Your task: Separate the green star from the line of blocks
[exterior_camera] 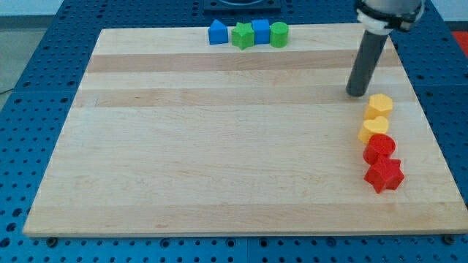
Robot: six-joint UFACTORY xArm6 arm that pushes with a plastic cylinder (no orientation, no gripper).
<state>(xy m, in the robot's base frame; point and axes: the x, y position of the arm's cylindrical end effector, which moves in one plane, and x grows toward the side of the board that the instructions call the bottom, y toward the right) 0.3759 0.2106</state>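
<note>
A line of blocks runs along the board's top edge: a blue house-shaped block (217, 33), a green star (242, 35), a blue cube (260, 31) and a green cylinder (278, 34), all touching or nearly so. The green star sits second from the left in that line. My tip (357, 93) rests on the board at the view's right, well to the right of and below the line, just above-left of a yellow hexagon block (379, 106).
A column at the right edge holds the yellow hexagon, a yellow block (374, 130), a red cylinder (380, 148) and a red star (385, 175). The wooden board (219, 146) lies on a blue perforated table.
</note>
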